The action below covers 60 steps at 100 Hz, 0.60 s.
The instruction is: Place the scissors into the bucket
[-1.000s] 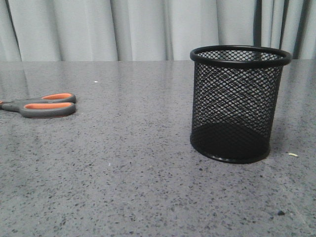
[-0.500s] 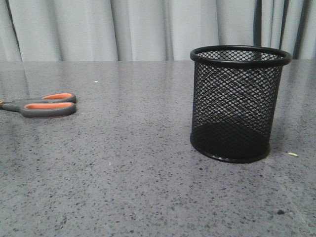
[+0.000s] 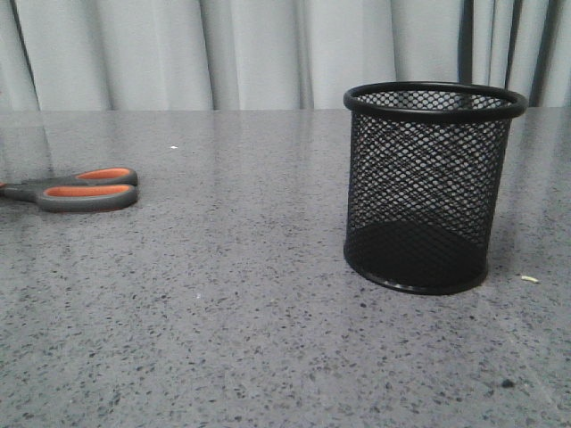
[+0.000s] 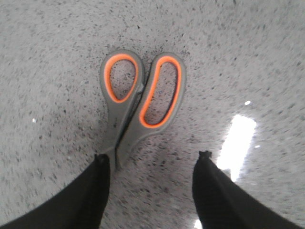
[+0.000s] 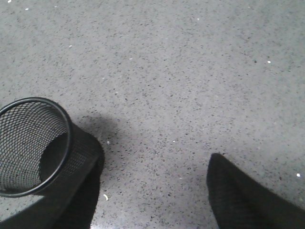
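Observation:
The scissors (image 3: 86, 190) lie flat on the table at the far left of the front view, with dark grey handle loops lined in orange. The blades run out of that view. The black wire-mesh bucket (image 3: 426, 187) stands upright at the right. In the left wrist view my left gripper (image 4: 153, 160) is part open a little way above the table. The scissors' handles (image 4: 143, 95) lie just beyond its fingertips, and the shank runs under one finger (image 4: 90, 191). My right gripper (image 5: 155, 157) is open and empty over bare table, with the bucket (image 5: 28, 129) right beside one finger.
The grey speckled table (image 3: 250, 294) stretches back to pale curtains (image 3: 268, 53). A small white crumb (image 3: 530, 279) lies to the right of the bucket. Neither arm shows in the front view.

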### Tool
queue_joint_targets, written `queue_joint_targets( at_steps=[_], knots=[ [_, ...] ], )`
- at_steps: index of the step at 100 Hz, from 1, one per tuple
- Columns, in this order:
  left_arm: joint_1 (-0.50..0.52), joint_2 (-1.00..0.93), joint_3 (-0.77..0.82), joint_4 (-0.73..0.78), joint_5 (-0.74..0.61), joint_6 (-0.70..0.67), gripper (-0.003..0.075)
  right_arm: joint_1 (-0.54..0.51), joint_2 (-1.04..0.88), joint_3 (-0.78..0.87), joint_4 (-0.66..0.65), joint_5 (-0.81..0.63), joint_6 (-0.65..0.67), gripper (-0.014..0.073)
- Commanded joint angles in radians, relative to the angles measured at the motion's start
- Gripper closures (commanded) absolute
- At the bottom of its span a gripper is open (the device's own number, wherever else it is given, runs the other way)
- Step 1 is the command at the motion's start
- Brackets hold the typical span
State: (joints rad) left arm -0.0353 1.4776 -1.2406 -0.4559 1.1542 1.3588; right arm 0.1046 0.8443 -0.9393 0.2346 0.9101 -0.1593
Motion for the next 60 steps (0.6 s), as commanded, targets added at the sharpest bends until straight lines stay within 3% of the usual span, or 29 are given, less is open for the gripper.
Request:
queue_joint_targets(
  at_steps=[1,29,60],
  knots=[
    [-0.021,0.025,-0.062,-0.019,-0.017,0.056,0.0351,0.013,-0.001,-0.033,0.010,-0.055,-0.016,0.0156],
    [-0.089,0.169,-0.172,0.189,0.031,0.139,0.0351,0.023,-0.001,-0.033,0.008,-0.049,-0.016,0.0156],
    [-0.108,0.266,-0.216,0.193,0.037,0.164,0.0351,0.023,-0.001,-0.031,0.002,-0.049,-0.016,0.0156]
  ],
)
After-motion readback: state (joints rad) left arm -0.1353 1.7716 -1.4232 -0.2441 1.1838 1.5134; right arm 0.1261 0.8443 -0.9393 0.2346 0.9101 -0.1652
